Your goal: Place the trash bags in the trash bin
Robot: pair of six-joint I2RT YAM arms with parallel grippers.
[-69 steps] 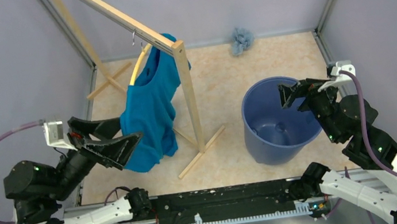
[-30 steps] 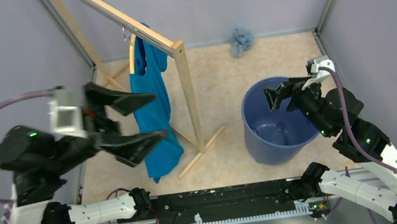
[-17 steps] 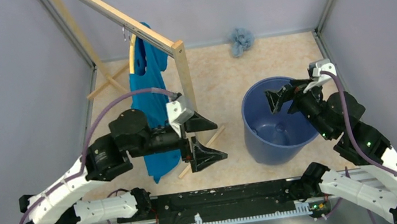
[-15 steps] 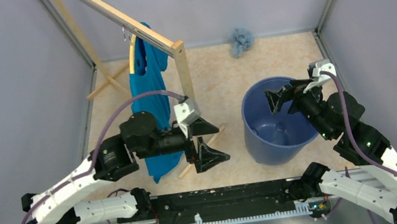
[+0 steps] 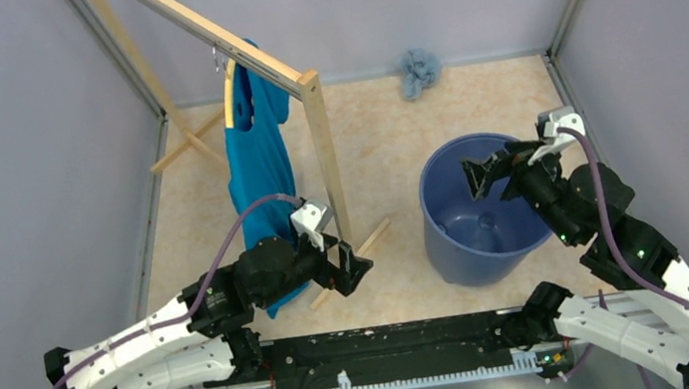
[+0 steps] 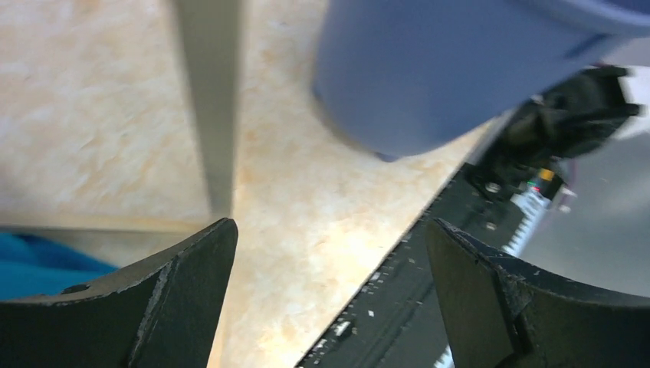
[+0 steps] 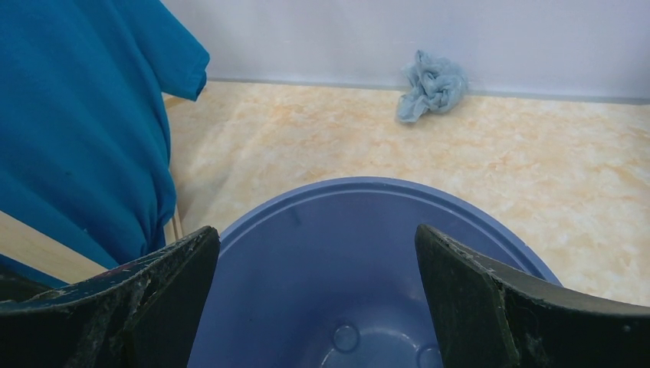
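**Top view.** Your left gripper (image 5: 352,264) sits low over the floor (image 5: 391,118), beside the foot of the wooden rack (image 5: 321,147). It lies between the teal T-shirt (image 5: 258,181) hanging from that rack and the trash bin (image 5: 447,241). Its jaws are spread wide and hold nothing. Your right gripper (image 5: 487,174) hangs above the bin's mouth near the far-right rim, jaws likewise parted and empty. The trash bag (image 5: 420,69) lies crumpled on the floor against the back wall (image 5: 347,13), outside the bin and well apart from both grippers. The bin stands upright, just right of the rack's foot.

**Left wrist view.** The two dark fingers (image 6: 169,299) frame bare floor. A wooden post of the rack crosses the upper left, and the bin's outer wall fills the upper right.

**Right wrist view.** The fingers (image 7: 490,307) bracket the bin's open mouth, and you look down onto its moulded base. The bag rests beyond the rim at the wall, and the T-shirt hangs at the left.
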